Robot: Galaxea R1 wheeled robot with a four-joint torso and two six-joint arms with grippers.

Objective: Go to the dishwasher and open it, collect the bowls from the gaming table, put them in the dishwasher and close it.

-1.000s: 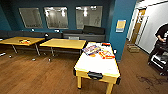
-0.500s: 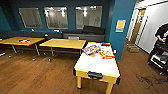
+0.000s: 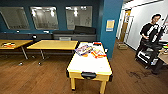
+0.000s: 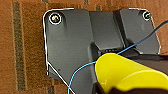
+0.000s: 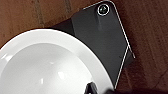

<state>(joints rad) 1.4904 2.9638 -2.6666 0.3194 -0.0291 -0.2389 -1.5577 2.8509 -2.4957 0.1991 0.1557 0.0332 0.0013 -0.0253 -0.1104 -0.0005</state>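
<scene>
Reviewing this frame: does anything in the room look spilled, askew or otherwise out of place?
One thing: a tangle of dark cables lies on the wooden floor right of the white-topped gaming table, near the person. Colourful items lie scattered loosely at the table's far end. Nothing looks tipped or broken.

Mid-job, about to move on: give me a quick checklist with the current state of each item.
1. White bowl at the right wrist: ok, it shows large and close there; the grip itself cannot be made out.
2. Yellow bowl at the left wrist: ok, close to the camera; grip: cannot tell.
3. Thin blue cable running behind the yellow bowl: cannot tell whether it snags.
4. Gaming table ahead: still carries colourful items; bowls among them: cannot tell.
5. Person with a rig off to the right, apart from the table: ok.
6. Dishwasher open: cannot tell.
</scene>
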